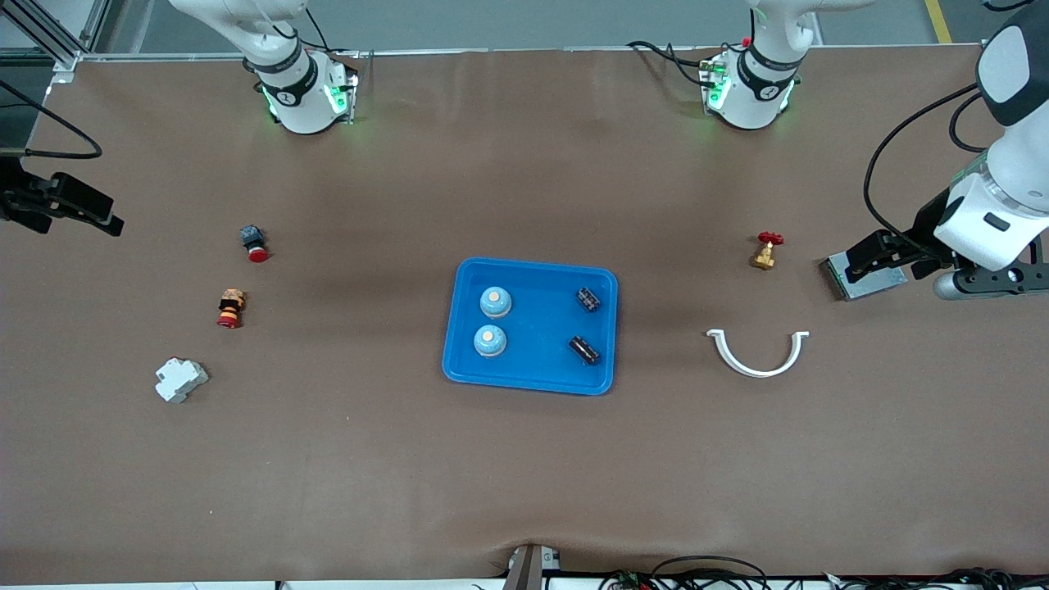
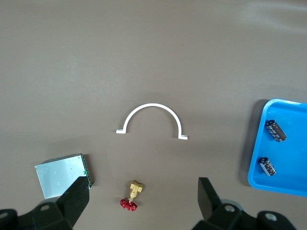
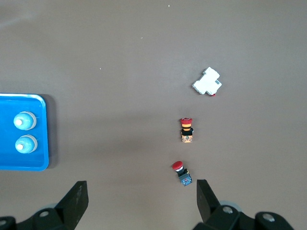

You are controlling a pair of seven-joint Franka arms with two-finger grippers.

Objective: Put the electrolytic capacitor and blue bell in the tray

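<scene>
I can read no writing on any of the parts from here; any labels are too small to make out. Taking the blue tray (image 1: 531, 377) as my landmark, mid-desk: inside it I see two blue bells (image 1: 495, 302) along the side toward the right arm's end, one nearer the front camera than the other, and two black electrolytic capacitors (image 1: 588, 299) along the side toward the left arm's end, lying on the tray floor apart from each other. My left hand (image 2: 144, 201) hangs up in the air with fingers spread wide, holding nothing, over the desk toward the left arm's end from the tray; under it I see a small brass valve with a red handle (image 2: 132, 195) and, just beside that, a grey metal box (image 2: 64, 175). A white half-ring clip (image 1: 758, 352) lies between the tray and those two, nearer the front camera than the valve. My right hand (image 3: 141, 203) is likewise wide and holding nothing, up over the desk toward the right arm's end from the tray. There I see a red-capped push button (image 1: 254, 242), a second red, yellow and black button part (image 1: 230, 308), and a white plastic block (image 1: 180, 380), all well apart from the tray.
</scene>
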